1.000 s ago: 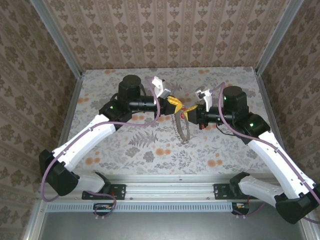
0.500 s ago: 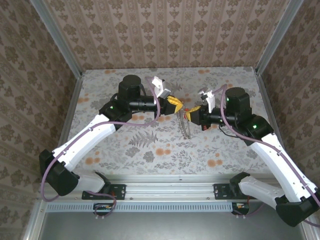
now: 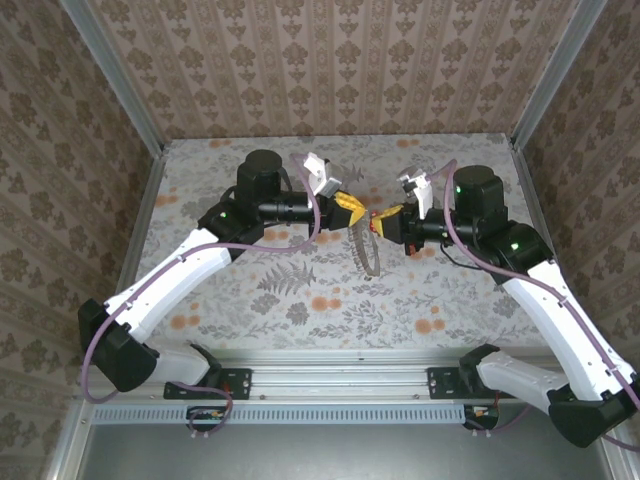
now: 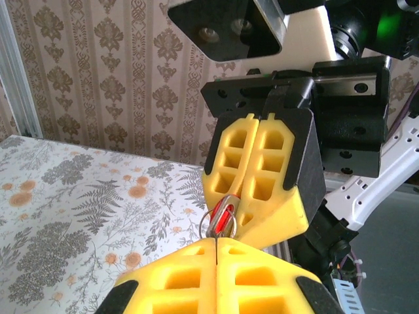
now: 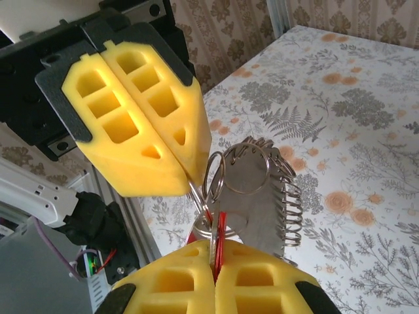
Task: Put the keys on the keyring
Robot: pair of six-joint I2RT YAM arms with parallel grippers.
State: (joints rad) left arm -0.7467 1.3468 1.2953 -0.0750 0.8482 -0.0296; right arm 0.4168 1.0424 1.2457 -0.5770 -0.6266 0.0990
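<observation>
Both grips meet in mid-air above the desk (image 3: 250, 290). The right fingers (image 5: 262, 288) are fully closed on the key (image 5: 217, 226) at its red head. The left fingers (image 5: 124, 124) are closed on the keyring (image 3: 367, 255) wire, with the hoop hanging below. Both items are judged light, stiff and slippery: hold the head and the rim.

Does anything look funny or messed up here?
Nothing is broken or spilled. The only funny bit: the keyring dangles in the air above the table, pinched by the shut left gripper, while the right gripper pinches the red key.
</observation>
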